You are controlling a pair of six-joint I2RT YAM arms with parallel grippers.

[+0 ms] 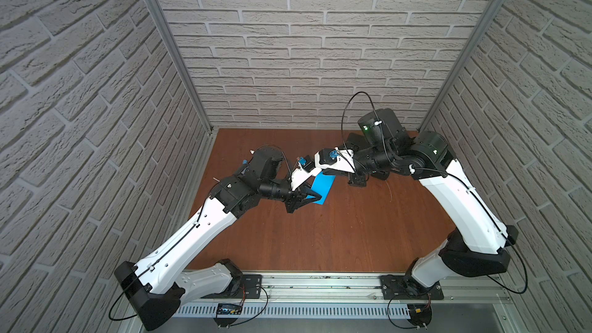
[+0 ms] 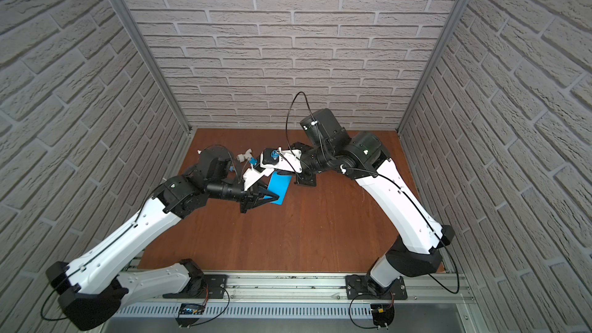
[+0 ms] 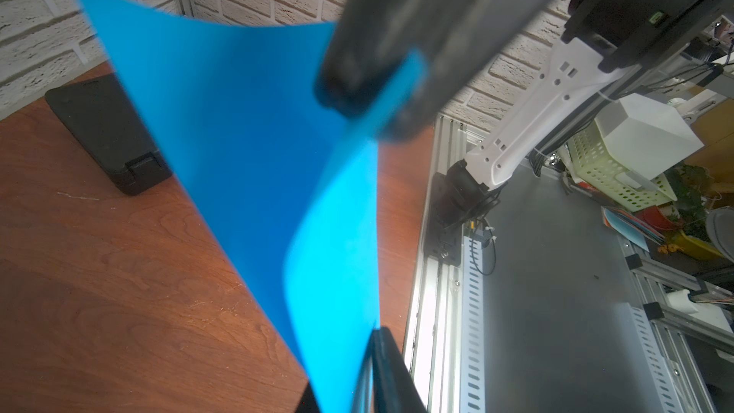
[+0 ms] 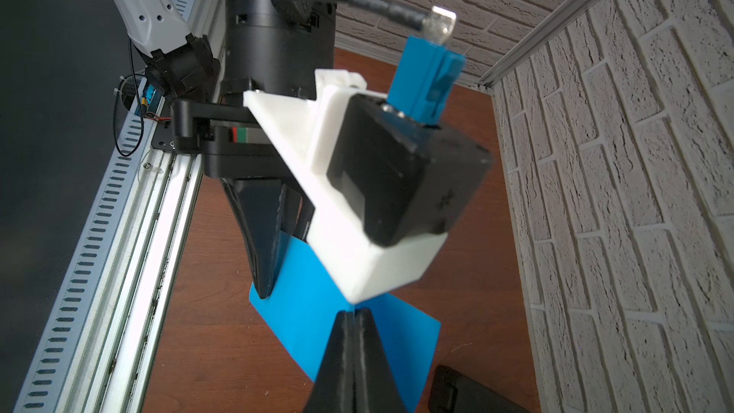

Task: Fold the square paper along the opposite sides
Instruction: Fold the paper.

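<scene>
The square paper (image 1: 324,187) (image 2: 279,189) is a bright blue sheet held up off the wooden table (image 1: 320,238), curved between both grippers. My left gripper (image 1: 315,196) (image 3: 367,351) is part open around one corner, and the sheet (image 3: 246,133) fans out from its jaws. My right gripper (image 4: 353,313) is shut on the opposite edge of the paper (image 4: 306,311), jaws pressed together. In the left wrist view the right gripper's blurred fingers (image 3: 357,73) pinch the sheet's far edge. The left arm's wrist camera block (image 4: 397,176) hides part of the sheet in the right wrist view.
A black case (image 3: 103,129) (image 4: 468,395) lies flat at the back of the table, behind the right arm (image 1: 378,155). A small blue-and-white toy drill (image 2: 245,156) sits at the back left of the paper. Brick walls enclose three sides; an aluminium rail (image 1: 320,283) runs along the front.
</scene>
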